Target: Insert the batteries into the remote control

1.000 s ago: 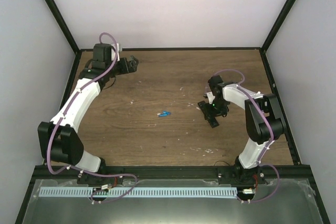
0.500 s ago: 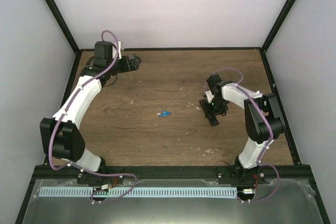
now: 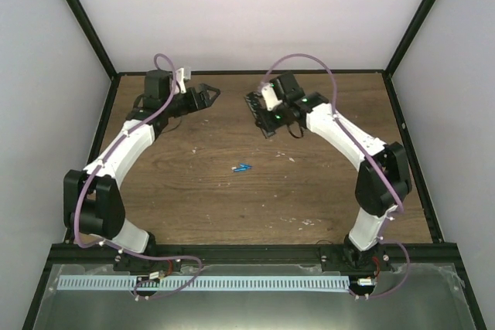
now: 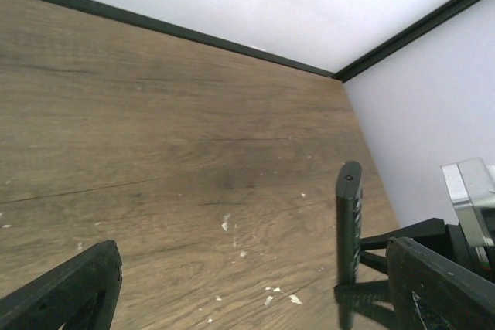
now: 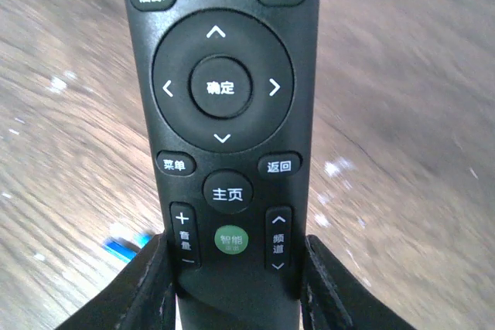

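Observation:
The remote control [image 3: 261,111] is a slim black bar held above the back middle of the table by my right gripper [image 3: 268,119], which is shut on its lower end. In the right wrist view the remote control [image 5: 223,113] faces the camera, buttons up, between my right gripper's fingers [image 5: 147,284]. The blue batteries [image 3: 244,168] lie together on the wood at the table's middle, and they also show in the right wrist view [image 5: 124,243]. My left gripper [image 3: 210,93] is open and empty just left of the remote. In the left wrist view the remote [image 4: 348,237] stands edge-on.
The wooden table [image 3: 193,191] has white specks scattered on it. A black frame rail [image 3: 247,73] runs along the back edge with white walls behind and at both sides. Part of the right wrist camera [image 4: 472,191] shows at the right of the left wrist view.
My right arm has lifted the remote from the right middle of the table and carried it to the back centre, near my left gripper. The left gripper has closed slightly.

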